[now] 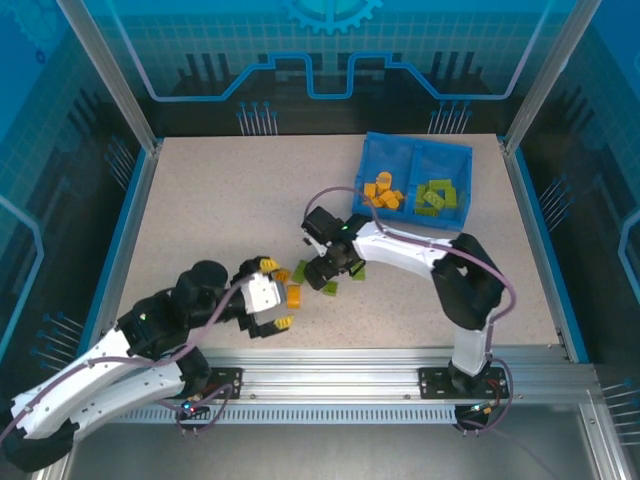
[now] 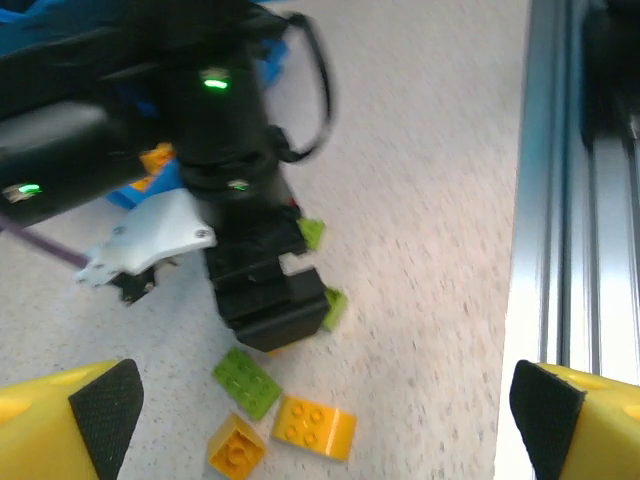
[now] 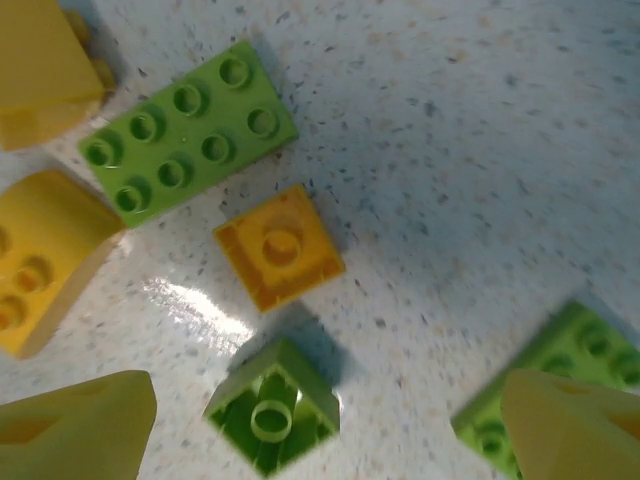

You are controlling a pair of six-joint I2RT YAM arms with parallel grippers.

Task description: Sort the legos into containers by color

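Observation:
The blue tray (image 1: 412,150) stands at the back right, with orange legos (image 1: 383,193) in its left compartment and green legos (image 1: 438,197) in its right. My left gripper (image 1: 276,294) (image 2: 325,425) is open, raised well over the table; an orange brick (image 2: 314,427), a smaller orange one (image 2: 236,447) and a green brick (image 2: 247,382) lie loose in front of it. My right gripper (image 1: 330,272) (image 3: 325,440) is open just above an upturned green square brick (image 3: 275,415), which lies between its fingers untouched. Near it lie an orange square (image 3: 280,246) and a green long brick (image 3: 188,130).
One more loose green brick lies right of the right gripper. The two grippers are close together at table centre, the right one's black body (image 2: 260,270) directly ahead of the left. A metal rail (image 1: 350,375) runs along the near edge.

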